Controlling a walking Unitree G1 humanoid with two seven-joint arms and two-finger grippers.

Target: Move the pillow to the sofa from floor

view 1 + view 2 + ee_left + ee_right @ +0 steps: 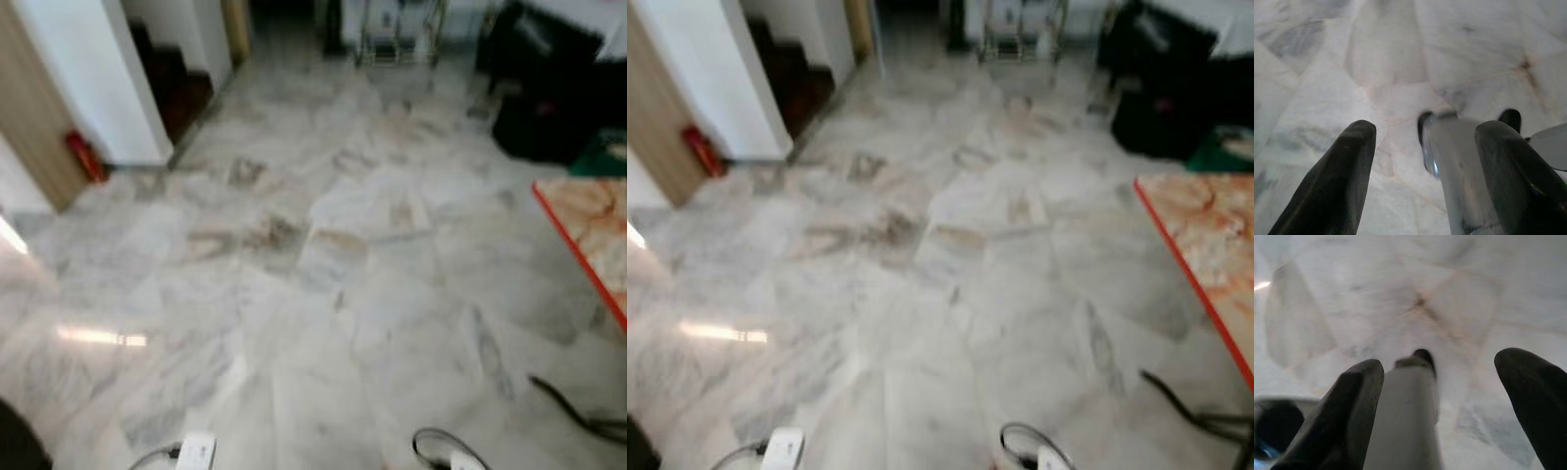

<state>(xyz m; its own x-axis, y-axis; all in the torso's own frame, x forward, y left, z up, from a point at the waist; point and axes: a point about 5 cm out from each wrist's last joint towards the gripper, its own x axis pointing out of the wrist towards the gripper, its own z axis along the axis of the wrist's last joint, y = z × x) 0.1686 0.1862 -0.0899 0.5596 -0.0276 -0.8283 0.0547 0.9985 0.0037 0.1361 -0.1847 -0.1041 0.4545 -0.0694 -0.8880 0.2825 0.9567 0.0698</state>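
Marble floor [323, 294], two open claws: left claw [1425, 171], right claw [1449, 401]

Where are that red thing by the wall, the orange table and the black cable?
red object [85, 157]: left eye view, its middle.
orange table [594, 230]: left eye view, patterned top.
black cable [573, 411]: left eye view, mid-run.

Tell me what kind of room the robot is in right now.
Probably a hallway or living area of a home: a polished marble floor, a white wall beside a wooden door, a red-edged table at the right, and dark furniture farther back.
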